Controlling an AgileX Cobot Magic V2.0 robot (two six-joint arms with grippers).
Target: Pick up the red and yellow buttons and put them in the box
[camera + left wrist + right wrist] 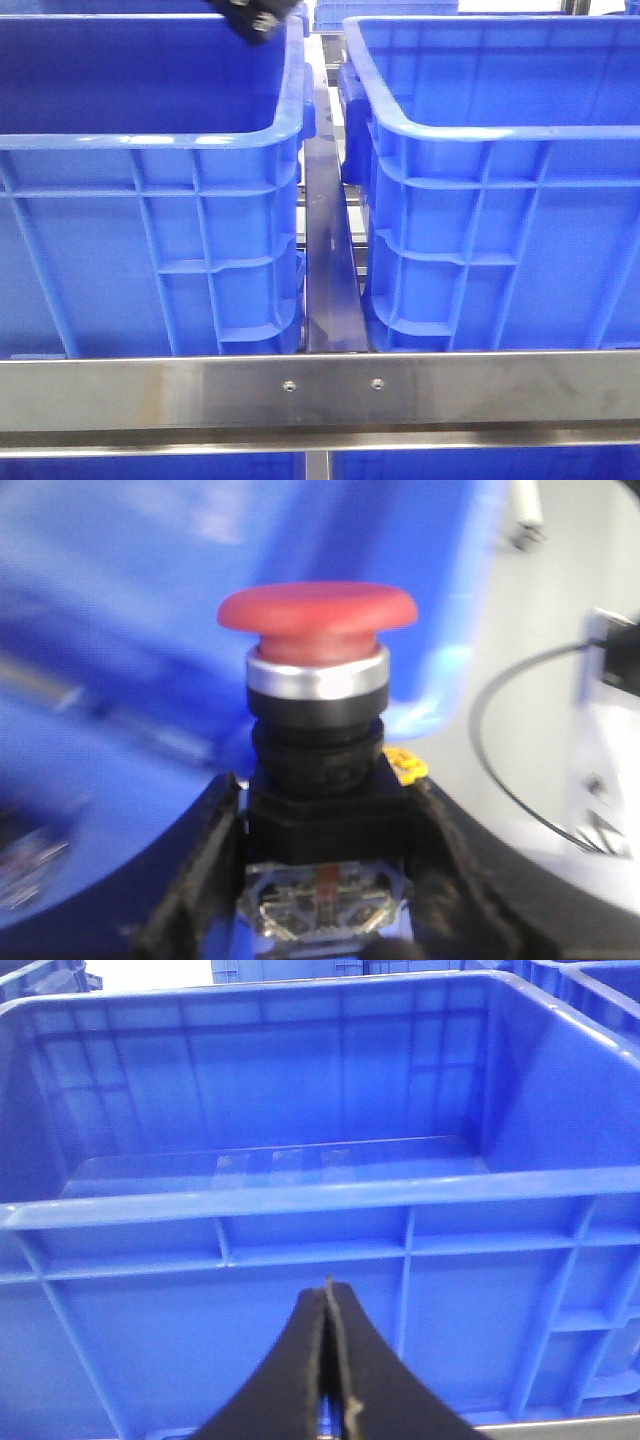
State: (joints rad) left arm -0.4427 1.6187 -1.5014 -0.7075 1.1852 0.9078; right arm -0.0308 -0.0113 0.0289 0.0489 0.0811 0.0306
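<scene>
Left wrist view: the left gripper pinches the black housing of a red mushroom-head push button, one finger on each flank. Holding the body leaves the cap free and clear of the pads, presumably so the unit drops cleanly on release. The button's long axis runs out along the fingers, red cap leading, contact block nearest the wrist. A yellow part shows just behind it; its identity cannot be told. Blurred blue crate wall lies beyond. In the front view this arm sits over the left crate. The right gripper has its fingers pressed together, empty, facing a crate.
</scene>
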